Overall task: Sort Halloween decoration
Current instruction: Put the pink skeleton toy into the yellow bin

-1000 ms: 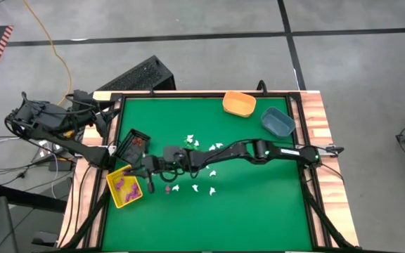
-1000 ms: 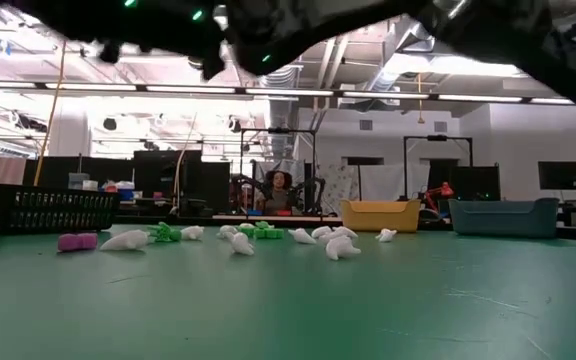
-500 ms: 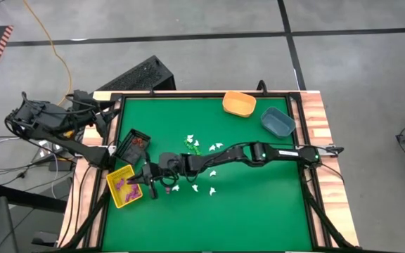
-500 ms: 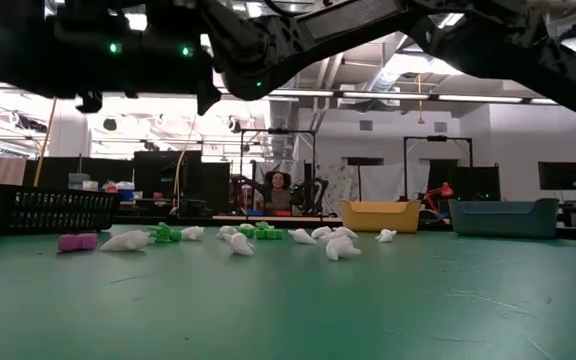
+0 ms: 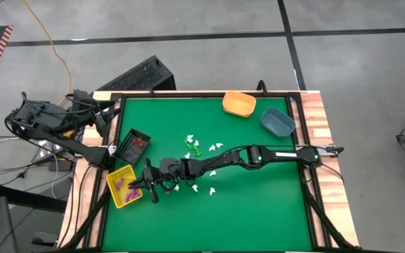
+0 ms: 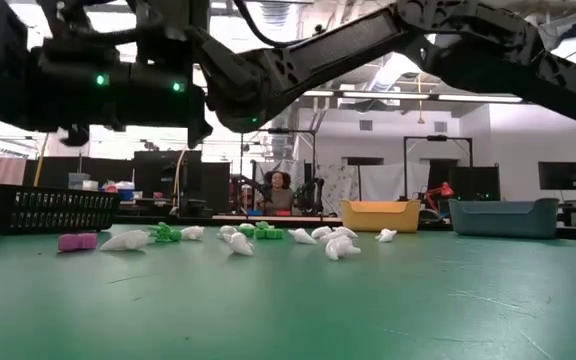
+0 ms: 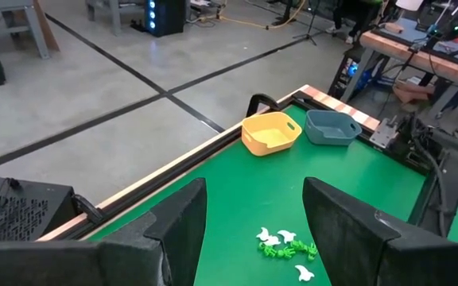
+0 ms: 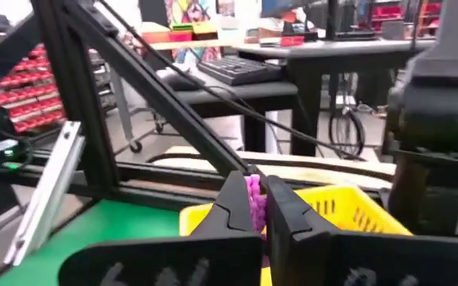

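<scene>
Left arm parked off table's left edge, left gripper (image 7: 253,230) jaws open, empty. Black bin (image 5: 133,145) at left edge, reddish bits inside. Yellow bin (image 5: 123,188) just below it, purple trinkets inside. Right gripper (image 8: 251,208) reaching across table to yellow bin's rim, jaws closed on purple trinket (image 8: 253,195). Right arm lies over scattered white trinkets (image 5: 211,190) mid-table, hiding some. Green trinkets (image 5: 192,147) near them. Pink piece (image 6: 76,241) on green table (image 5: 259,204). Orange bin (image 5: 238,104), blue bin (image 5: 277,121) at far right corner. No readable writing.
</scene>
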{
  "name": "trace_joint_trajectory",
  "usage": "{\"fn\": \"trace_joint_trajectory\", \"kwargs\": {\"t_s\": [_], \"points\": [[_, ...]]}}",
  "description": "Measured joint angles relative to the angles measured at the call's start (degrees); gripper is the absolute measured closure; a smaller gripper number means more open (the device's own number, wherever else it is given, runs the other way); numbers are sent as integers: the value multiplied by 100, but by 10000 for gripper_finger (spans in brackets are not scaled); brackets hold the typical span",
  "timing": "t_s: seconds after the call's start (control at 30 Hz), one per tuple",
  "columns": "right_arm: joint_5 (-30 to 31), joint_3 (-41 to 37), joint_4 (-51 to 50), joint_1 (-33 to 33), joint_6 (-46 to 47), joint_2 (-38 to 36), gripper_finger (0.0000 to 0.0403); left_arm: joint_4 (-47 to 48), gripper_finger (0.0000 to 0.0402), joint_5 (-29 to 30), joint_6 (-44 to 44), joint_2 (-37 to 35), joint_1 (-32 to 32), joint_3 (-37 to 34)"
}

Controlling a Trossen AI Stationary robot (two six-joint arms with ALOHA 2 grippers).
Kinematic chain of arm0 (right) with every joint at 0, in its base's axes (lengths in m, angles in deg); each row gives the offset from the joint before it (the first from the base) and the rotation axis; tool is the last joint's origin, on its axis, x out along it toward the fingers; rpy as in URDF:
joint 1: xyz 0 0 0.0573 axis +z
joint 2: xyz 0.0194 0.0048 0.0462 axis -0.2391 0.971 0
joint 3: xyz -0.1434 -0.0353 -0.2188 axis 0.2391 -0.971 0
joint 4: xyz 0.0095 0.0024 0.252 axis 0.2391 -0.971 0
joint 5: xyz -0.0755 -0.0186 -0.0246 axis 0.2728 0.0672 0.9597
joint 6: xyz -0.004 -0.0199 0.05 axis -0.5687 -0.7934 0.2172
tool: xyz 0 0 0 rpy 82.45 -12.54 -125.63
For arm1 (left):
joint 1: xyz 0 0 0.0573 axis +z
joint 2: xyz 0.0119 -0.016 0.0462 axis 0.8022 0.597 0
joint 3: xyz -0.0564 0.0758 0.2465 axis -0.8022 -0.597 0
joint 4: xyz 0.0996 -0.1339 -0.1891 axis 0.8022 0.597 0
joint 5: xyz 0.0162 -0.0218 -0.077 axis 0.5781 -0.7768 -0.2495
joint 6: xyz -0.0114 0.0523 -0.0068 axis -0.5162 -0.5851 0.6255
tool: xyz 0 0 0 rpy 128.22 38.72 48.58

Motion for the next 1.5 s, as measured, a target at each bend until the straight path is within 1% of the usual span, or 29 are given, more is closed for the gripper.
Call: {"fn": "trace_joint_trajectory", "kwargs": {"t_s": [0.1, 0.3, 0.83, 0.93, 1.03, 1.13, 1.27, 1.33, 1.4, 1.5], "points": [[-157, -11, -124, -24, -1, 11, 395, 0, 202, -1, 75, 0, 1, 0], [-174, -15, -85, -32, -107, 16, 387, 0, 202, -4, 82, 0, 0, 0], [-222, -15, -117, -22, -107, 17, 270, 0, 202, -8, 93, 0, 0, 0], [-222, -15, -113, -22, -107, 17, 253, 0, 202, -8, 93, 0, 1, 0], [-221, -17, -209, -33, -79, -51, 247, 0, 202, -10, 93, 0, -1, 0], [-223, -21, -742, -76, -112, -320, 248, 0, 202, -11, 90, 0, 0, 0], [-238, -12, -2136, -209, -406, -904, 255, 0, 202, -13, 90, 0, 0, 0], [-239, -11, -3132, -270, -819, -1210, 257, 0, 202, -44, 90, 0, -1, 0], [-237, -15, -4159, -310, -1476, -1520, 259, 0, 202, -58, 90, 0, 0, 0], [-239, -15, -5310, -304, -2291, -1882, 259, 0, 202, -60, 90, 0, -1, 0]]}}
